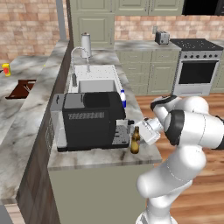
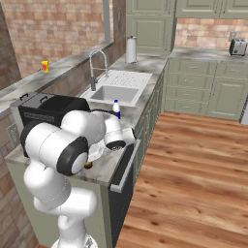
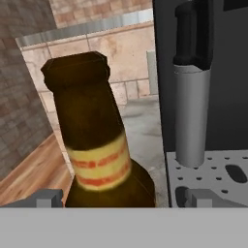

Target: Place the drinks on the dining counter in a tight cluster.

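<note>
A slim dark brown glass bottle with a yellow-and-red neck label stands on the near end of the sink counter, right of the coffee machine. In the hand view this bottle looms close and upright. My gripper is open, its fingertips to either side of the bottle's shoulder and apart from the glass. From the left base view the gripper sits at the bottle's neck. A small blue-and-white bottle stands by the sink's right edge, also blue-and-white bottle. The dining counter lies to the left, beyond a raised ledge.
A black coffee machine fills the counter left of the brown bottle, its spout and drip tray close beside my hand. Behind are the sink, faucet and paper towel roll. A small yellow container stands far left.
</note>
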